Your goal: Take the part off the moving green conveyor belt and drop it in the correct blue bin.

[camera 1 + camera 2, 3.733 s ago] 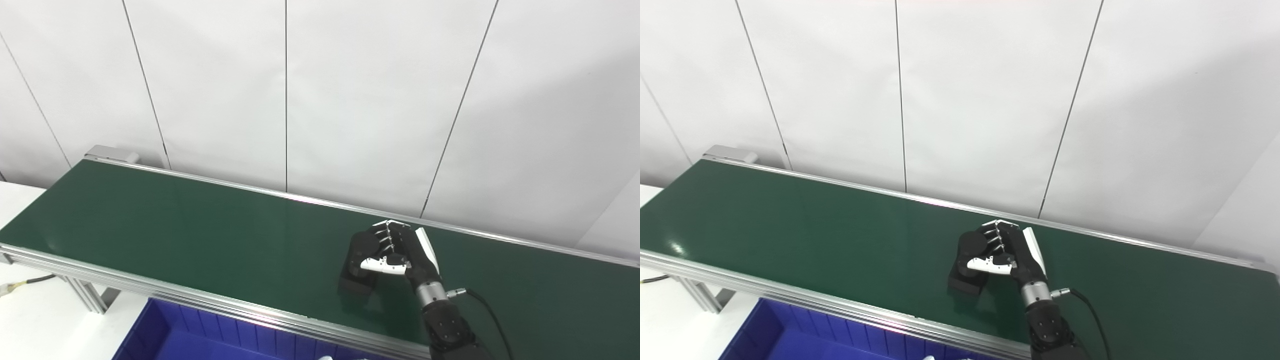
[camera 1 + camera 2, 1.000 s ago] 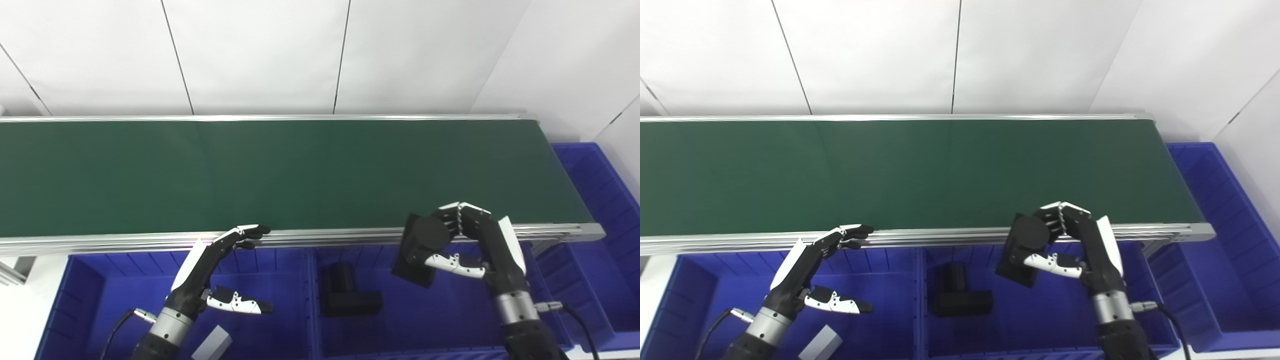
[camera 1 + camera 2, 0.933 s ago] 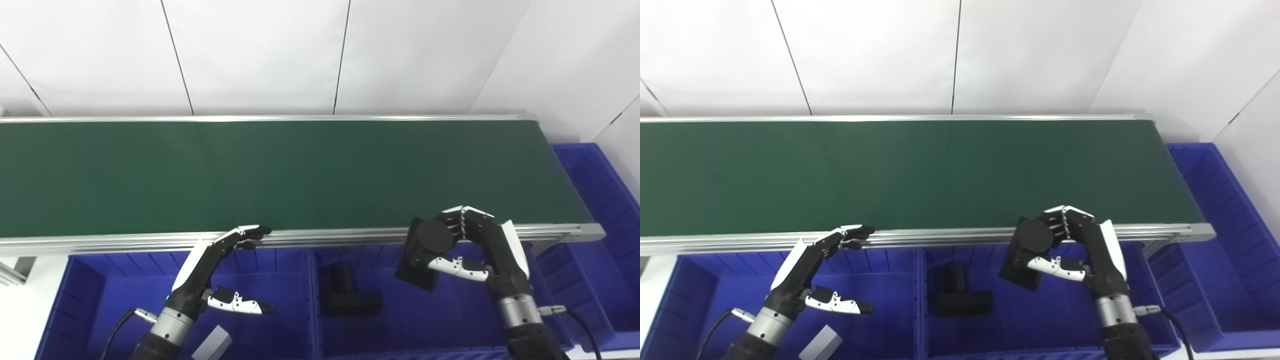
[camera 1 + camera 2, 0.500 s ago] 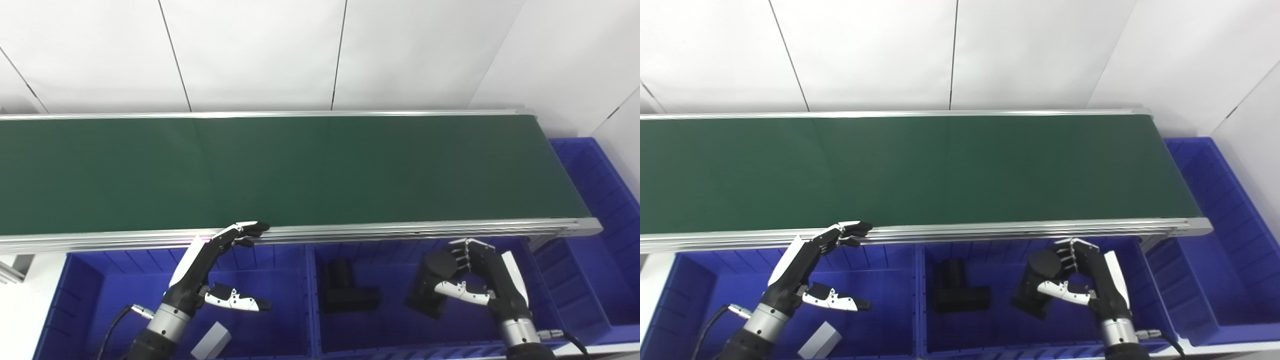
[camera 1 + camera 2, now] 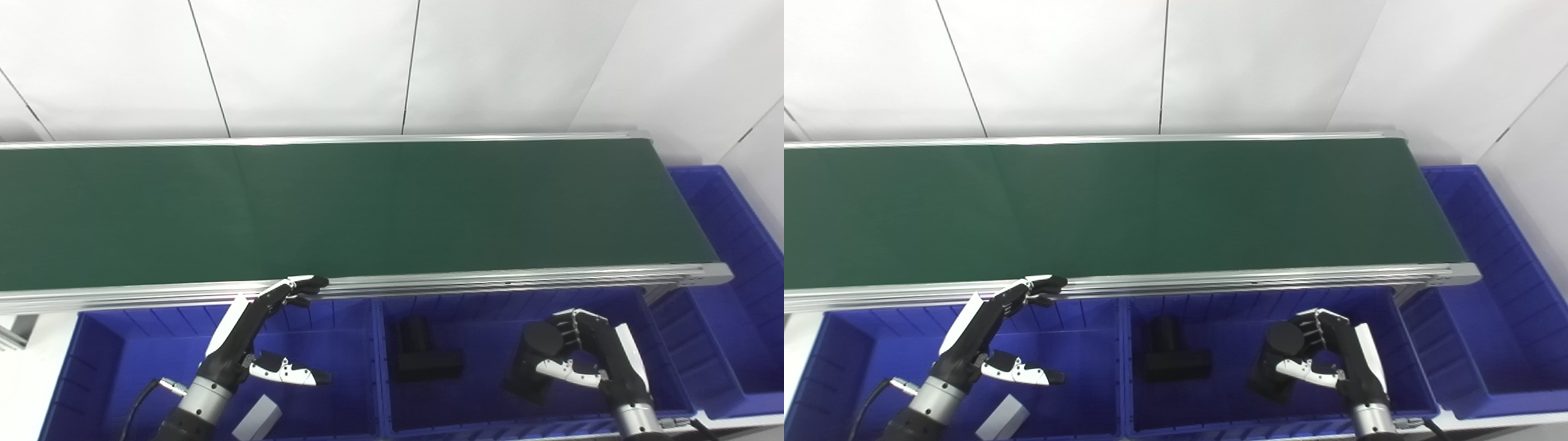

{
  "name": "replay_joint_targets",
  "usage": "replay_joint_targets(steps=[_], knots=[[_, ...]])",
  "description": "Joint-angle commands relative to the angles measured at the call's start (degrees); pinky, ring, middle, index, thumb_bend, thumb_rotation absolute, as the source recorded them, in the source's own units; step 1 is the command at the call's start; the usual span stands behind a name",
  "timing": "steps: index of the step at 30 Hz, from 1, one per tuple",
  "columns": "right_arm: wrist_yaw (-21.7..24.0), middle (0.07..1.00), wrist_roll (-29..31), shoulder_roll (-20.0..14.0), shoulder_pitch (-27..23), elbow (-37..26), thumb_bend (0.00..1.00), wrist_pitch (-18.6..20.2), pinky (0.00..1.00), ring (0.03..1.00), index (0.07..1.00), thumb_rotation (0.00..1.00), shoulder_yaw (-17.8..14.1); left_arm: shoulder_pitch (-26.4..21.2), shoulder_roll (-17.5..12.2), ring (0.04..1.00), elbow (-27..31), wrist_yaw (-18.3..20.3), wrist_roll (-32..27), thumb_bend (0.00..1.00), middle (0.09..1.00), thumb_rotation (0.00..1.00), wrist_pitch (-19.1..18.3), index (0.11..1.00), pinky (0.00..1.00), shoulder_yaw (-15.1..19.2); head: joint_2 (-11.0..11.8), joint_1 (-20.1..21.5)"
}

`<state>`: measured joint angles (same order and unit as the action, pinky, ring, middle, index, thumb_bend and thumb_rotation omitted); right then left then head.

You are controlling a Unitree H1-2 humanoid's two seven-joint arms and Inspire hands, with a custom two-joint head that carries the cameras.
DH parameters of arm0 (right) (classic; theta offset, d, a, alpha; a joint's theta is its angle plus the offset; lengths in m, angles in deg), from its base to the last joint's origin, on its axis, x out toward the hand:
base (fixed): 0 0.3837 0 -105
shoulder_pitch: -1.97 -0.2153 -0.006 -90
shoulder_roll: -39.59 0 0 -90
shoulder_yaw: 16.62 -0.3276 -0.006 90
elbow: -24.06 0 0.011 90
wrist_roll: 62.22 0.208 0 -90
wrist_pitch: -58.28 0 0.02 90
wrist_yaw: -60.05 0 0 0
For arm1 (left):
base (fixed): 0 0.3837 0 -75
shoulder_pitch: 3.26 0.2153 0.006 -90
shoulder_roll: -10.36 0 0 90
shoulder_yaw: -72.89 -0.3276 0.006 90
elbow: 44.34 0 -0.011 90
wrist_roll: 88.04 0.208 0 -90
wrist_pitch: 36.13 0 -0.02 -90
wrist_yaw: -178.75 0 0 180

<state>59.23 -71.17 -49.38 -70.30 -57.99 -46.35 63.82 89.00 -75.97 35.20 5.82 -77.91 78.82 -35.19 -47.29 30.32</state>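
- Our right hand (image 5: 588, 358) has its fingers (image 5: 572, 324) curled over a black part (image 5: 534, 361), thumb pressed against its near side, so we're clamped on it.
- The part is a round cylinder on a flat square base; the round end sits up by our fingertips and the base hangs below and to the left of the thumb. Its long axis tilts, top leaning right toward the palm.
- It's inside the middle blue bin (image 5: 484, 410), low over the bin floor; can't tell if the base is touching.
- Left of our right fingers, another black part (image 5: 1173, 356), T-shaped, lies flat in the same bin, well apart.
- Our left hand (image 5: 986, 340) holds nothing: fingers stretched out straight, tips at the rail of the green conveyor belt (image 5: 343, 208), thumb spread wide to the right.
- Below that thumb a small grey block (image 5: 1001, 418) lies in the left bin (image 5: 92, 343).
- The two views agree, except the right eye view shows more of the far right bin (image 5: 1488, 245).
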Motion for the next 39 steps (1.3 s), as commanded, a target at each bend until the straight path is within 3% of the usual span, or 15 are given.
replay_joint_targets(steps=[1,2,3,4,6,13,24,33,39], knots=[[-0.7,0.491,0.4,-0.9,-0.1,-2.1,0.52,-3.6,0.39,0.430,0.516,0.00,-0.2,-0.5,0.0,0.781,2.2,-0.1,0.2,0.99,0.799,0.14,1.8,0.759,0.70,0.5,-0.1,0.0],[-0.7,0.487,0.2,-1.0,-0.1,-2.2,0.52,-3.9,0.41,0.465,0.510,0.00,-0.1,-0.5,0.1,0.782,2.3,-0.1,0.4,0.99,0.799,0.14,1.8,0.759,0.70,0.6,-0.1,0.0],[-0.4,0.558,0.3,-1.2,0.0,-2.3,0.81,-4.4,0.45,0.515,0.578,0.09,0.1,-0.4,0.1,0.783,2.5,-0.1,0.5,0.99,0.799,0.14,1.8,0.758,0.71,0.6,-0.1,0.0],[-0.2,0.597,0.4,-1.4,0.0,-2.2,0.90,-4.8,0.48,0.546,0.610,0.13,0.3,-0.4,0.1,0.783,2.5,-0.1,0.7,0.99,0.798,0.13,1.8,0.759,0.71,0.7,0.0,0.0],[0.1,0.664,0.6,-1.7,0.1,-2.3,0.99,-5.3,0.53,0.603,0.662,0.19,0.5,-0.4,0.2,0.784,2.5,-0.1,0.9,0.98,0.799,0.14,1.8,0.760,0.71,0.8,0.0,0.0],[0.4,0.705,1.2,-2.0,0.3,-2.4,1.00,-5.4,0.56,0.633,0.696,0.23,0.8,-0.5,0.3,0.781,1.9,-0.1,0.7,0.99,0.796,0.15,1.9,0.759,0.71,0.9,0.1,-0.4],[0.3,0.697,1.5,-2.0,0.6,-2.7,1.00,-5.7,0.54,0.619,0.694,0.24,1.1,-0.2,0.4,0.785,2.1,0.1,0.7,0.99,0.798,0.14,1.9,0.758,0.71,0.8,0.4,-1.5],[4.3,0.704,6.1,-0.5,1.9,-15.2,1.00,-3.2,0.53,0.598,0.712,0.21,4.7,0.3,1.4,0.792,2.0,1.3,0.3,0.98,0.810,0.12,1.4,0.764,0.72,0.3,1.0,-7.1],[7.3,0.728,8.5,0.2,0.8,-20.2,1.00,-3.1,0.54,0.616,0.716,0.27,8.3,0.8,2.6,0.788,1.8,1.3,1.4,0.97,0.813,0.10,1.5,0.767,0.71,0.4,1.3,-11.9]])
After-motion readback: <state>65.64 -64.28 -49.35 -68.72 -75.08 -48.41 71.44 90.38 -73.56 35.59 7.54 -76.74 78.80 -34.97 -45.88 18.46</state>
